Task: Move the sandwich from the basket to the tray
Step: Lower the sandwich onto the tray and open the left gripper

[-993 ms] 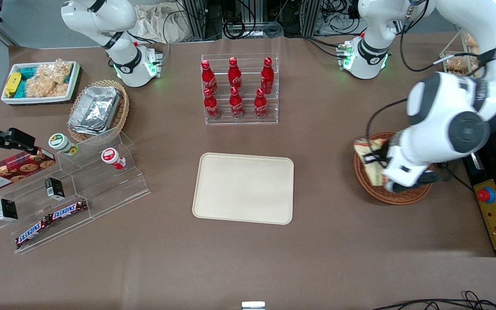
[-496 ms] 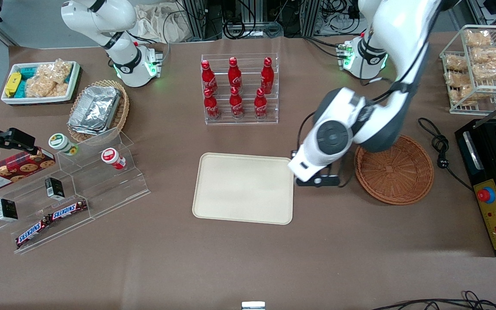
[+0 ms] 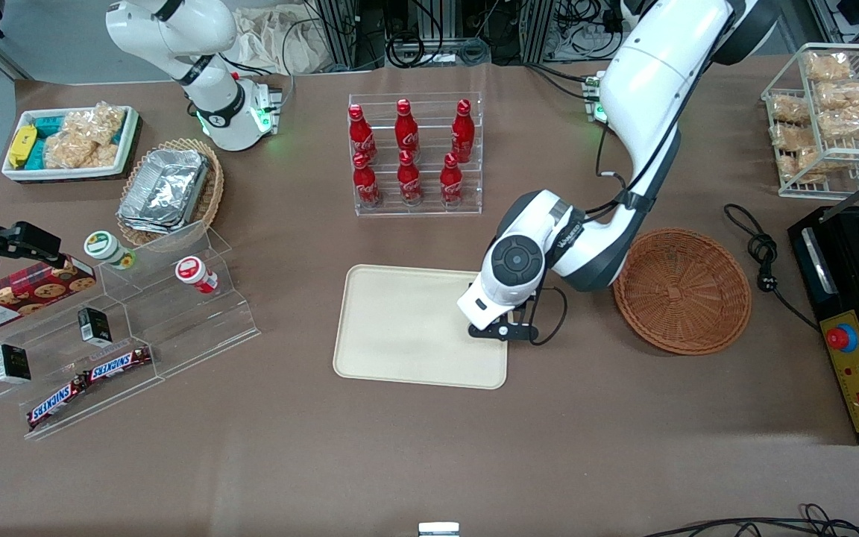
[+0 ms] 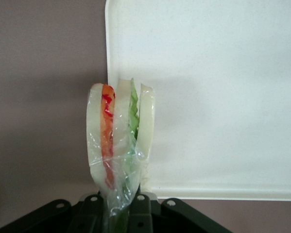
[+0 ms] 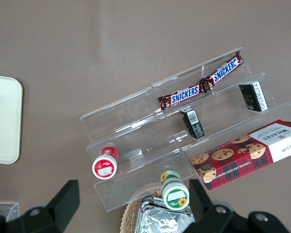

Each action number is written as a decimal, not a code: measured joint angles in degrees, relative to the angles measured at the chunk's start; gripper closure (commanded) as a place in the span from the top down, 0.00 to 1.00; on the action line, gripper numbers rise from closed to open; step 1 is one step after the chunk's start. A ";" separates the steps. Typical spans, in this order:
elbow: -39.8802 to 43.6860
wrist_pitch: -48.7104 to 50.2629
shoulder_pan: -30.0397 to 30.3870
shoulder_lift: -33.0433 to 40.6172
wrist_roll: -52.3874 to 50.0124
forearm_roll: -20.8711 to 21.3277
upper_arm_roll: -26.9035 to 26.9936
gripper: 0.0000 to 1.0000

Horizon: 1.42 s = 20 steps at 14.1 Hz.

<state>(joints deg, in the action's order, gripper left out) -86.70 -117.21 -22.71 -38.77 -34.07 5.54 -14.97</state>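
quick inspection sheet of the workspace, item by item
surface: brown table, no spills seen
sandwich: clear-wrapped, held on edge above the tray's rim
tray: nothing on it yet
basket: nothing in it
gripper: shut on the sandwich, over the tray edge nearest the basket
clutter: cola bottles in a clear rack; Snickers bars on acrylic steps; foil containers; snack bags in a wire rack
cables: black cord beside the basket
surroundings: control box with red button
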 measured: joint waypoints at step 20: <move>10.11 10.34 1.33 -6.07 3.43 1.16 0.38 0.99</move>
<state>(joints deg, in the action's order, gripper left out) -76.59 -106.87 -21.38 -44.84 -30.65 6.70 -14.60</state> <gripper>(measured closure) 0.009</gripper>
